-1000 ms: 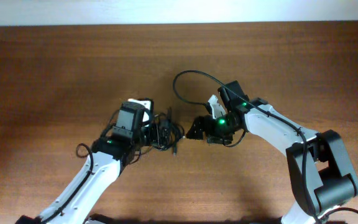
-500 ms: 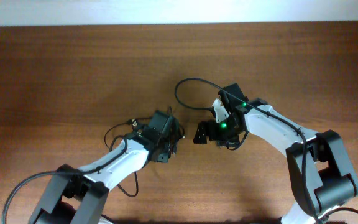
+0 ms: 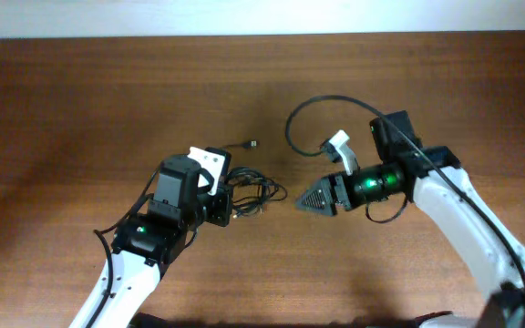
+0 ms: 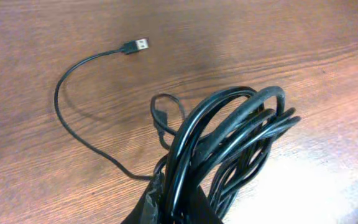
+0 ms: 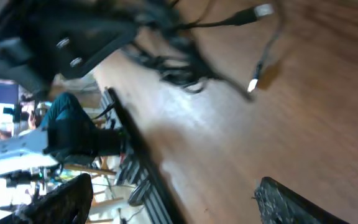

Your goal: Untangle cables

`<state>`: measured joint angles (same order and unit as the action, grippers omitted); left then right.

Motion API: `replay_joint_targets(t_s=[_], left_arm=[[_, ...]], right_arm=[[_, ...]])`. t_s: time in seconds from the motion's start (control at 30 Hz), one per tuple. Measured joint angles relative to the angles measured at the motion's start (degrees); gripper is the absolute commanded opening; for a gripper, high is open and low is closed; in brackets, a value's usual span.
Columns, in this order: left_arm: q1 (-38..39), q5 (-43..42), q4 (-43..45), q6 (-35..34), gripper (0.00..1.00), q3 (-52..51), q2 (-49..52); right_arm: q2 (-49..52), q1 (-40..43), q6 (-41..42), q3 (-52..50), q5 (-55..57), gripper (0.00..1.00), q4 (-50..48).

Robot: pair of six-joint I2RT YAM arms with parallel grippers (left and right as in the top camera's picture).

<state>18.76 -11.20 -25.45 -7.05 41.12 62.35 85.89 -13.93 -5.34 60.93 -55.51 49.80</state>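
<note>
Left wrist: left fingers (image 4: 143, 208) clamp cables (image 4: 229, 137)

The cables (image 3: 261, 189) lie in the gap between left hand (image 3: 229, 199) and right hand (image 3: 306, 199), table (image 3: 108, 91) open beyond

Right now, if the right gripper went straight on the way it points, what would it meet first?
Probably the cable bundle held by the left gripper; the open right gripper aims at it, though height is unclear.

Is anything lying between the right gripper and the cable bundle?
Nothing visible. Only a strip of wooden table separates the open right gripper from the cables, which the left gripper clamps at their other side.
</note>
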Motion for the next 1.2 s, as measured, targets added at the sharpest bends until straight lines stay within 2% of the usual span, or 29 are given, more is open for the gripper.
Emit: replay_joint_targets(t_s=[0.07, 0.17, 0.23, 0.3, 0.33, 0.43, 0.57, 0.67, 0.73, 0.87, 0.9, 1.03, 1.1, 1.2], left_arm=[[0.0, -0.9, 1.7, 0.4, 0.0, 0.0, 0.0], [0.0, -1.4, 3.3, -2.3, 0.0, 0.0, 0.0], [0.0, -1.6, 3.4, -5.6, 0.0, 0.0, 0.0], [0.0, -1.7, 3.6, -9.1, 0.0, 0.0, 0.0], [0.0, -1.7, 3.6, -10.9, 0.0, 0.0, 0.0], [0.0, -1.9, 3.7, -16.2, 0.0, 0.0, 0.0], [0.0, -4.1, 3.7, -18.8, 0.0, 0.0, 0.0], [-0.4, -7.7, 4.3, -19.2, 0.0, 0.0, 0.0], [-0.5, -12.1, 6.6, -19.4, 0.0, 0.0, 0.0], [-0.6, -16.2, 8.5, -19.4, 0.0, -0.2, 0.1], [-0.5, -14.8, 7.9, -19.4, 0.0, -0.2, 0.1], [-0.3, 2.4, 2.4, -19.7, 0.0, -0.2, 0.1], [-0.3, 6.2, 2.5, -21.1, 0.0, -0.2, 1.5], [-0.2, 7.2, 2.8, -22.1, 0.0, -0.1, 7.7]], right_arm=[[-3.2, -1.5, 2.1, 0.0, -1.0, 0.8, 0.3], [-3.4, -5.0, 11.5, -0.1, -1.2, 0.8, -2.8], [-3.4, -9.6, 23.6, -0.2, 4.0, 0.8, -9.9], [-3.4, -13.9, 34.7, -0.3, 11.2, 0.63, -17.8], [-3.4, -17.4, 44.6, -0.3, 18.6, 0.56, -21.6], [-1.8, -20.5, 58.6, -0.4, 27.0, 0.55, -29.4], [4.4, -23.2, 68.5, -0.4, 32.4, 0.56, -39.1], [8.7, -23.4, 70.2, -0.4, 36.5, 0.54, -42.6], [9.3, -23.6, 70.4, -0.4, 37.7, 0.04, -42.8], [9.3, -23.2, 70.2, -0.3, 38.1, 0.04, -43.3], [9.3, -23.0, 68.1, -0.3, 37.0, 0.04, -43.0], [4.8, -21.2, 55.8, -0.3, 32.0, 0.04, -38.0], [-2.4, -21.2, 50.5, -0.3, 27.6, 0.04, -37.9], [-8.6, -21.2, 46.1, -0.4, 23.7, 0.04, -37.6]])
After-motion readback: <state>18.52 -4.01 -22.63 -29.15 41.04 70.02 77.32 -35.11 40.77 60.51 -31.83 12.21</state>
